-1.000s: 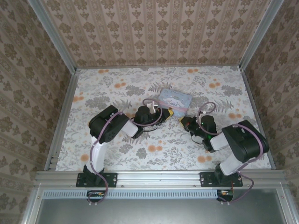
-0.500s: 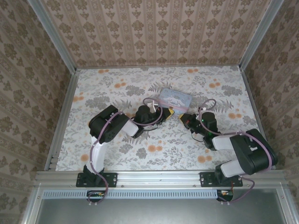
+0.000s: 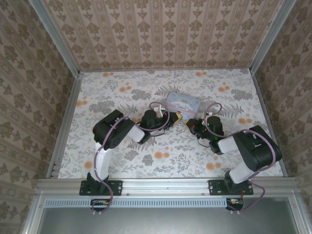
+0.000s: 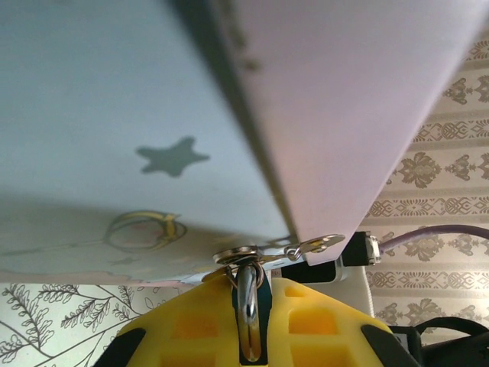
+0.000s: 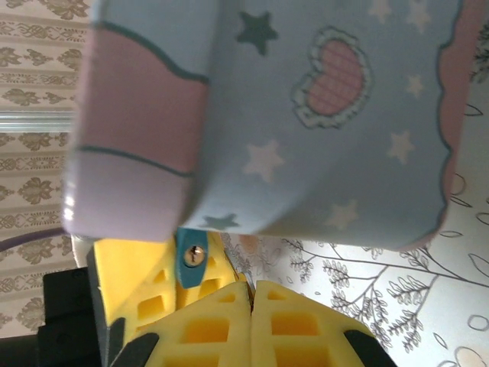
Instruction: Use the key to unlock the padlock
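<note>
**Keyhole sits at 10 o'clock from the key tip**

In the left wrist view, the left gripper (image 4: pixel 248 289) is clamped on the padlock (image 4: pixel 246 317). Its silver shackle runs from 6 to 12 o'clock between the yellow fingers and up into a small ring at the lower edge of the tin (image 4: pixel 114 115). So the padlock hangs at the tin's rim, held steady from the left.

In the right wrist view, the padlock's blue-green body (image 5: pixel 191 256) shows its round keyhole face towards the camera, backed by a left finger (image 5: pixel 137 283) just under the tin.

Further right, the right gripper (image 5: pixel 250 297) has its two fingers pressed tight together. A thin sliver at the top of their seam is probably the key (image 5: pixel 245 285), though it is too small to be sure.

The keyhole lies just beside that tip, at about 10 o'clock from it and not yet touching. The right arm, being the nearer one with the key, would likely have to shift that way and line the key's long axis up with the keyhole.
</note>
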Tool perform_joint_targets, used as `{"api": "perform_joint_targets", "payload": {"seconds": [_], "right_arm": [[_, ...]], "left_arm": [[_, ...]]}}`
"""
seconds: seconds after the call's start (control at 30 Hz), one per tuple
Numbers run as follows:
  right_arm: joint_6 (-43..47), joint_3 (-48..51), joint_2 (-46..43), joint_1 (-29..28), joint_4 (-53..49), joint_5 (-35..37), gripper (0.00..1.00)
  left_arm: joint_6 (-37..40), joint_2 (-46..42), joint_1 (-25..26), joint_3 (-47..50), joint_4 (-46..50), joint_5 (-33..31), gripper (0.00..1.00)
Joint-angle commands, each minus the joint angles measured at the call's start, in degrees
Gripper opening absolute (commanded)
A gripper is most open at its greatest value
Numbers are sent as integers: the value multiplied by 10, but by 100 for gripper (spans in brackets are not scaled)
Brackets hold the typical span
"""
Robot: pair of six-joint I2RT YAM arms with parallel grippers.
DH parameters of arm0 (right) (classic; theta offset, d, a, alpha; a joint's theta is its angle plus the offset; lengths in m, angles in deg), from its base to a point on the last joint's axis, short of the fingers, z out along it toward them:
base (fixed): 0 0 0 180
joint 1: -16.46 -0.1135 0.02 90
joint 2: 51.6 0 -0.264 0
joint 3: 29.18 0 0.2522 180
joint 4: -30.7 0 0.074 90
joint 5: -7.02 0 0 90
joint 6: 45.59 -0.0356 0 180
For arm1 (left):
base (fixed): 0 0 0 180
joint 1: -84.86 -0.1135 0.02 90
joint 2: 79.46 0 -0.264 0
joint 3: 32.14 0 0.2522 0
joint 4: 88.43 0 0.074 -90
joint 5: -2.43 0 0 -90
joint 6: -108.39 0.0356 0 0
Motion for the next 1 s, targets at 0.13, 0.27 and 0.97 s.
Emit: {"api": "perform_joint_targets", "payload": {"seconds": [0.13, 0.27, 0.97], "right_arm": [[1, -21, -6, -2, 7, -7, 0], [2, -25, -10, -3, 0, -7, 0], [3, -31, -43, -9, -24, -8, 0]], "left_arm": [[-3, 12, -3, -12, -36, 11, 0], [-2, 13, -3, -10, -36, 11, 0], [7, 19, -3, -6, -35, 7, 0]]}}
